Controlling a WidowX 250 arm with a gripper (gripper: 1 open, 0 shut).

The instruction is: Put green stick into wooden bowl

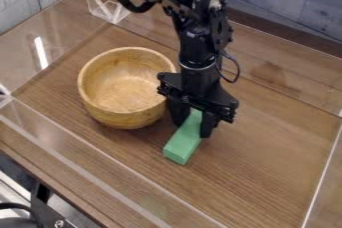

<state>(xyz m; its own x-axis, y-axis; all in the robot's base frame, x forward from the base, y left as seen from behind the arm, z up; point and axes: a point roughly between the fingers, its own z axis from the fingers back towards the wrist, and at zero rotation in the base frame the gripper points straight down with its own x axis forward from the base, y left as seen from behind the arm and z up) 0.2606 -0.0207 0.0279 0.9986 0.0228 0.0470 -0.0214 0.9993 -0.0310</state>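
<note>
The green stick (186,143) is a flat bright green block just right of the wooden bowl (124,89), its near end low by the table and its far end up between my fingers. My gripper (197,121) points straight down and is shut on the stick's upper end. The bowl is round, light tan and holds nothing. It stands apart from the stick by a small gap.
A clear acrylic wall (80,177) runs around the wooden table (267,152). A clear plastic stand (107,10) sits at the back left. The black arm (187,2) rises behind the bowl.
</note>
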